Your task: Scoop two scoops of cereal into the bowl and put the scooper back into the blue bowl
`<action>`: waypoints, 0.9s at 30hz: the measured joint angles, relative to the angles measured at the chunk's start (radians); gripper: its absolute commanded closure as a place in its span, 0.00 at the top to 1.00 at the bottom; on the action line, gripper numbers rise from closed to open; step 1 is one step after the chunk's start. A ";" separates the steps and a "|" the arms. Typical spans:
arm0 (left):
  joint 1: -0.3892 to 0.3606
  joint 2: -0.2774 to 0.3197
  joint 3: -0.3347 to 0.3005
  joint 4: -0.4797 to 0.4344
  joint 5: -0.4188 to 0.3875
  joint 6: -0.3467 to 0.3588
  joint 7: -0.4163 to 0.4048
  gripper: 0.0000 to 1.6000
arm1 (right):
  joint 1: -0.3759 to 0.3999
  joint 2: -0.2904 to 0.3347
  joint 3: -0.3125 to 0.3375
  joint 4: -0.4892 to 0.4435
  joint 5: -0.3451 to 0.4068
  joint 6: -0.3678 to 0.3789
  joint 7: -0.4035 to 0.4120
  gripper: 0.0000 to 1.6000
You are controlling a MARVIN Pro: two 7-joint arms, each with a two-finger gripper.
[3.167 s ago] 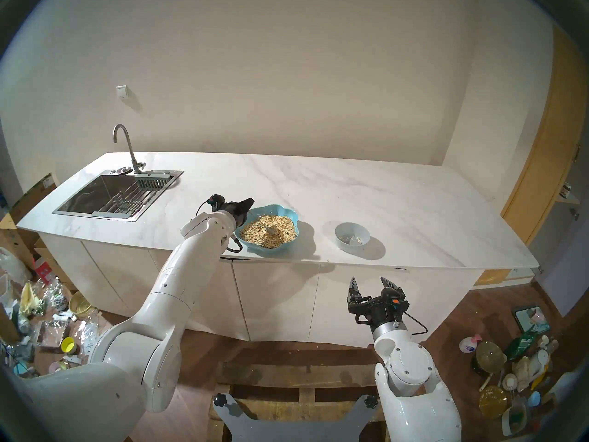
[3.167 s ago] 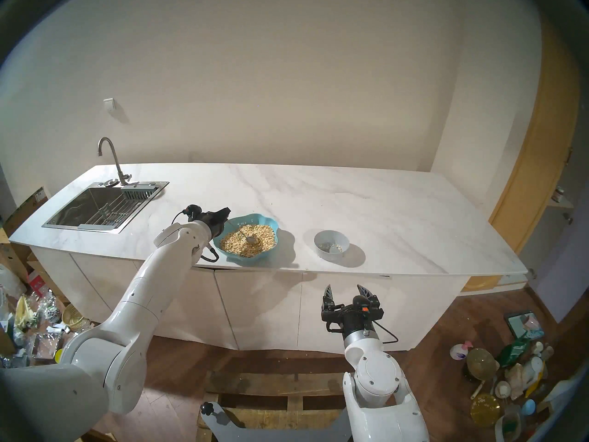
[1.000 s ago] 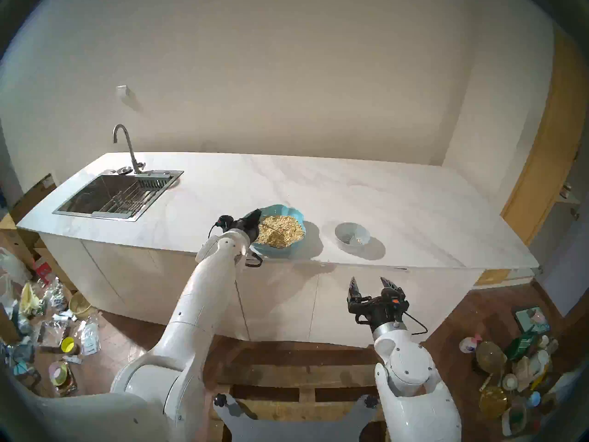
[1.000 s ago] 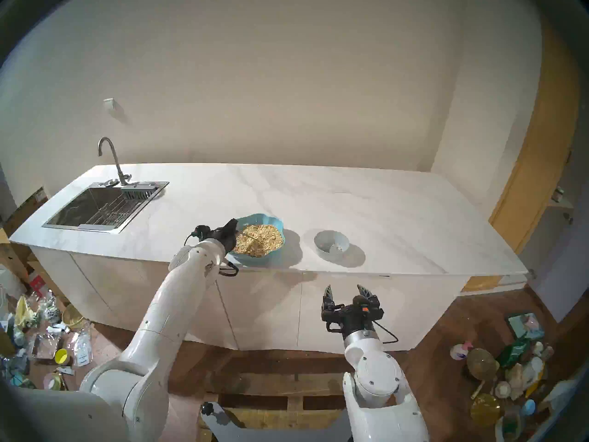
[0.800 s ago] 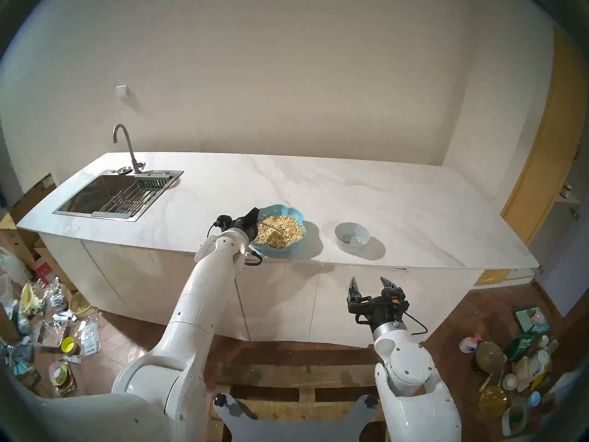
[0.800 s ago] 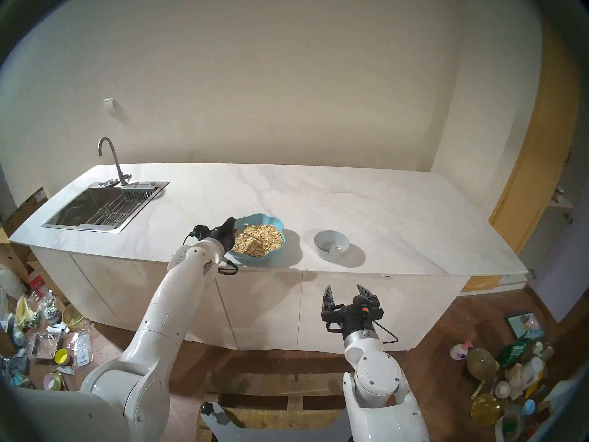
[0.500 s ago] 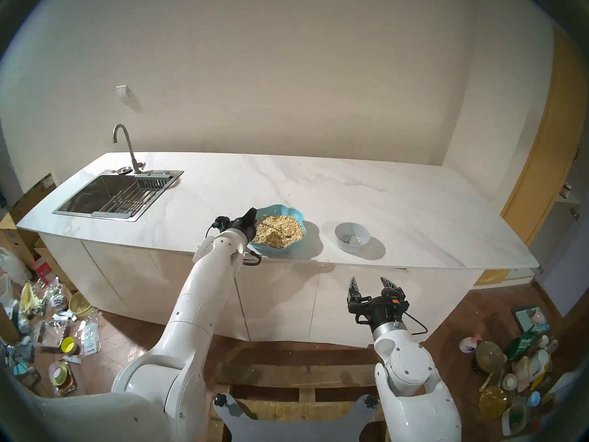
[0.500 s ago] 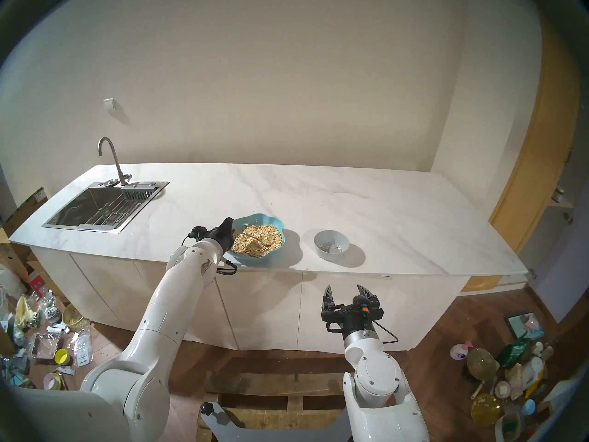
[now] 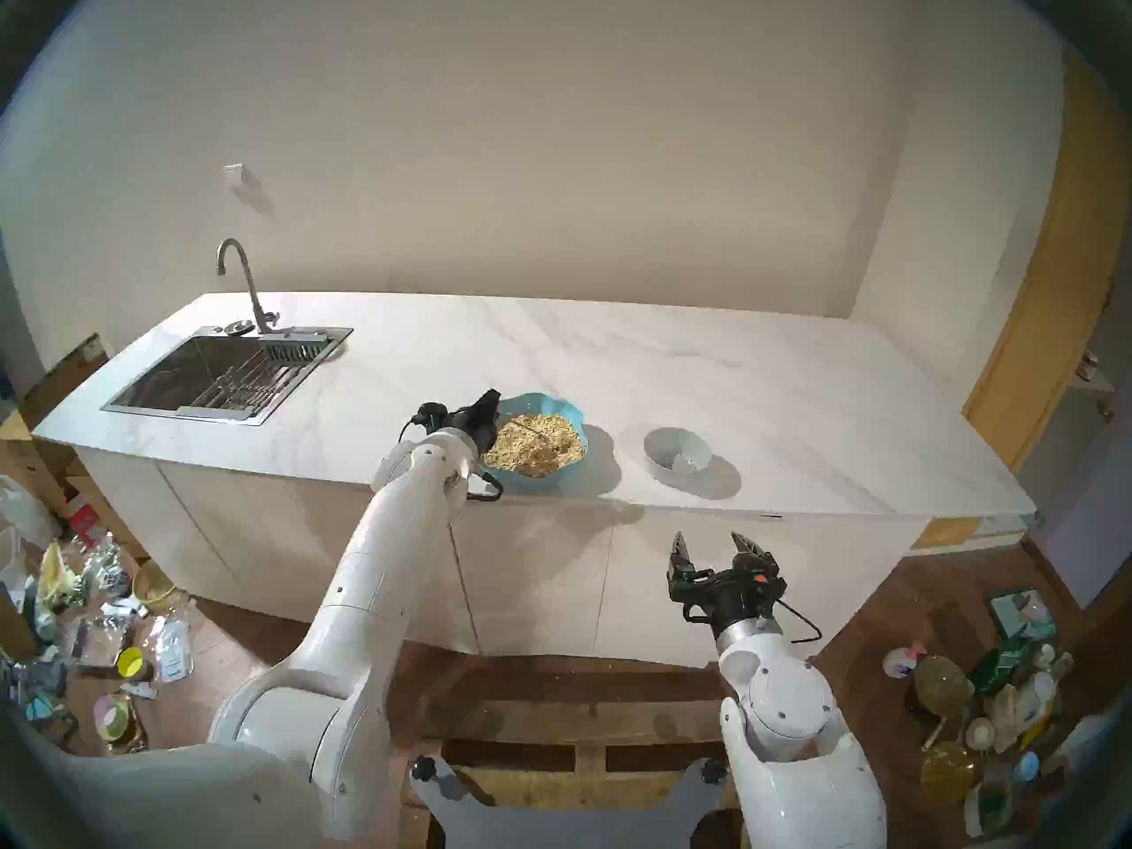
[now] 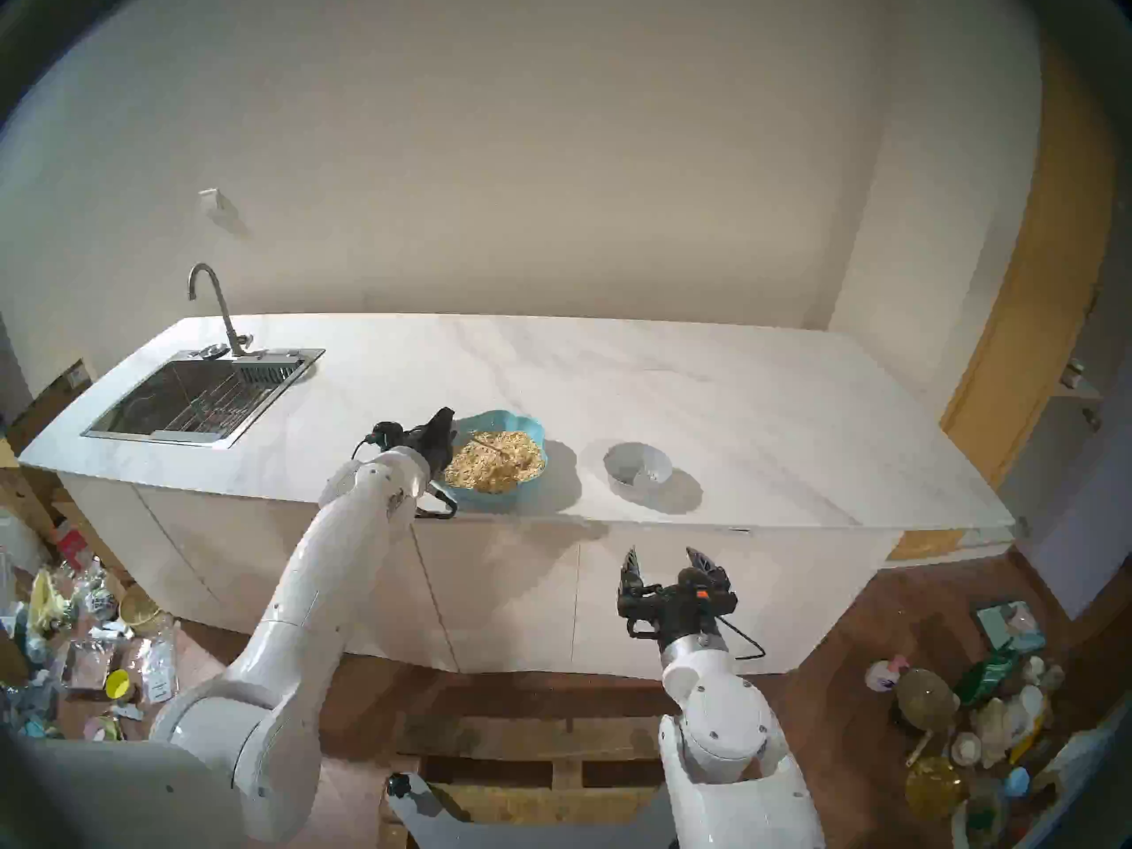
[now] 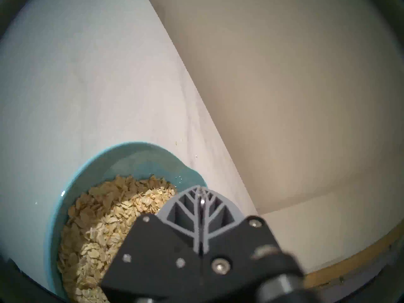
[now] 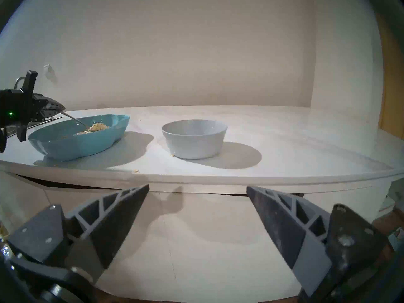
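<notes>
The blue bowl [image 9: 579, 416] with the wavy rim stands near the counter's front edge, full of cereal [image 9: 539, 452]. My left gripper [image 9: 490, 411] is at its left rim, shut on the scooper's handle [image 9: 525, 434]. The handle slants down into the flakes, as the right wrist view shows [image 12: 74, 119]. In the left wrist view the fingers [image 11: 185, 210] are pressed together over the cereal [image 11: 105, 226]. The small grey-white bowl [image 9: 677, 452] stands to the right, with a few flakes inside. My right gripper [image 9: 710, 544] is open and empty, below the counter's front edge.
A steel sink [image 9: 226, 370] with a tap [image 9: 245, 284] is at the counter's far left. A stray flake [image 12: 136, 171] lies at the counter edge. Clutter covers the floor on both sides [image 9: 110, 615] [image 9: 992, 694]. A wooden door [image 9: 1041, 315] is at the right.
Over three seconds the left gripper and the blue bowl have shifted right. In the last second the scooper's end has swept further right through the cereal. The right arm has not moved.
</notes>
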 measured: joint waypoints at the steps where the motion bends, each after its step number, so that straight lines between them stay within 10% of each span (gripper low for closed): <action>1: -0.003 0.002 0.002 -0.001 0.000 0.001 0.001 0.00 | 0.000 0.000 0.000 0.000 0.000 0.000 0.000 1.00; 27: -0.081 -0.018 0.065 0.037 0.001 0.003 0.007 0.00 | 0.000 0.000 0.000 0.000 0.000 0.000 0.000 1.00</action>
